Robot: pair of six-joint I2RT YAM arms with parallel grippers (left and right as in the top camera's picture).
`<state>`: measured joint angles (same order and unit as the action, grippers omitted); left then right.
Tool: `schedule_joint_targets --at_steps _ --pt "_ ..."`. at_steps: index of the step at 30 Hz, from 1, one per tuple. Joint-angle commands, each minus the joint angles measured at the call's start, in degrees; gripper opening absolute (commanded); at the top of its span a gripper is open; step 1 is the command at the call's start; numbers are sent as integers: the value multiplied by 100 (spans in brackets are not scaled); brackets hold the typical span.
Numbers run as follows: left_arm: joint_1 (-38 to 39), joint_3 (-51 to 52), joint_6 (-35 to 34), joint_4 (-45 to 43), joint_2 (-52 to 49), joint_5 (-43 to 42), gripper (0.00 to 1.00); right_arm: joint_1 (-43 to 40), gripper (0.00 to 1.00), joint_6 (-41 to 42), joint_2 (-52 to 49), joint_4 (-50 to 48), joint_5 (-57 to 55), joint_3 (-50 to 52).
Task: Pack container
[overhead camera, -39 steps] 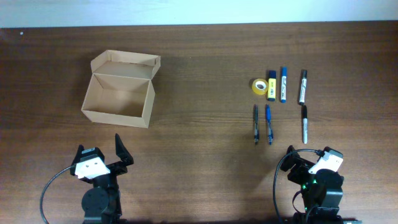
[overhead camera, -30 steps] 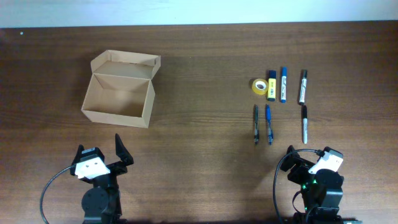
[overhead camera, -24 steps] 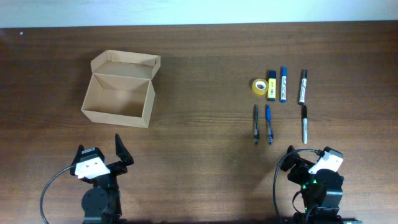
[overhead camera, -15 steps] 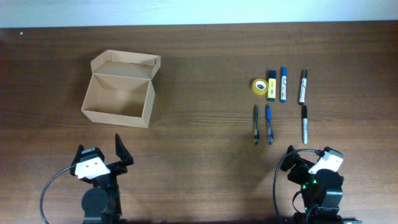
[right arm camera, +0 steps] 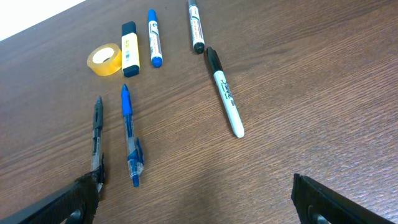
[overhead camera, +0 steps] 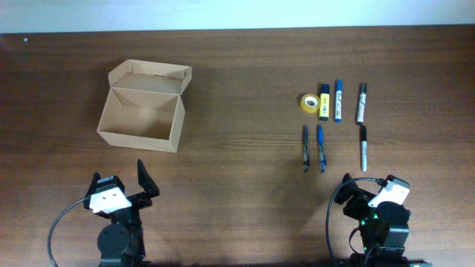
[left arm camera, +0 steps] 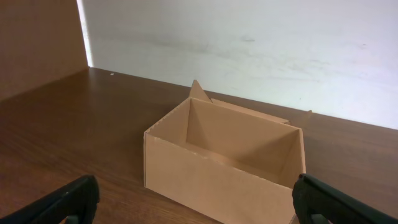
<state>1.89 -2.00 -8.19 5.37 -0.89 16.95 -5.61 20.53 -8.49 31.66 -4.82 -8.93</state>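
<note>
Presently holding the left tool (left arm camera: 199, 208) with fingers spread wide, gripping nothing, facing the container (overhead camera: 141, 119) sitting on the left part of the table (overhead camera: 237, 185), flap lid standing open. Holding the right tool (right arm camera: 199, 202) spread too, gripping nothing, near a black pen (right arm camera: 97, 134) and blue pen (right arm camera: 129, 134) lying side by side, short of a tape roll (right arm camera: 104, 60), highlighter (right arm camera: 129, 40) and blue marker (right arm camera: 153, 38).
</note>
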Motion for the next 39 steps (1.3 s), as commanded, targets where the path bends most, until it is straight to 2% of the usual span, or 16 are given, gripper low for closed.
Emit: schedule_joint_targets --at_steps 1,24,26,28,29,31,33,35,39 --pt "-28 46 52 7 59 -20 100 -48 99 -11 57 0 11 46" --pt "-31 46 50 -61 59 -24 100 -48 99 -11 57 0 11 46" --pt "-28 46 48 -33 59 -275 100 -48 99 -11 59 2 11 46" --pt "-28 22 50 -168 59 -1113 100 -48 99 -11 57 0 11 46" --pt "-28 -57 48 -179 59 -1574 100 -48 99 -11 57 2 11 46" --pt "-28 -326 -20 -7 31 -1956 100 -48 99 -11 57 2 11 46" --pt "-31 -807 -358 337 -85 -1928 100 -48 99 -11 59 2 11 46" --pt "-28 -1381 -402 802 -332 -1777 100 -48 99 -11 57 0 11 46" --pt "-31 -2861 -387 2085 -1471 -1397 100 -46 99 -11 59 0 11 46"
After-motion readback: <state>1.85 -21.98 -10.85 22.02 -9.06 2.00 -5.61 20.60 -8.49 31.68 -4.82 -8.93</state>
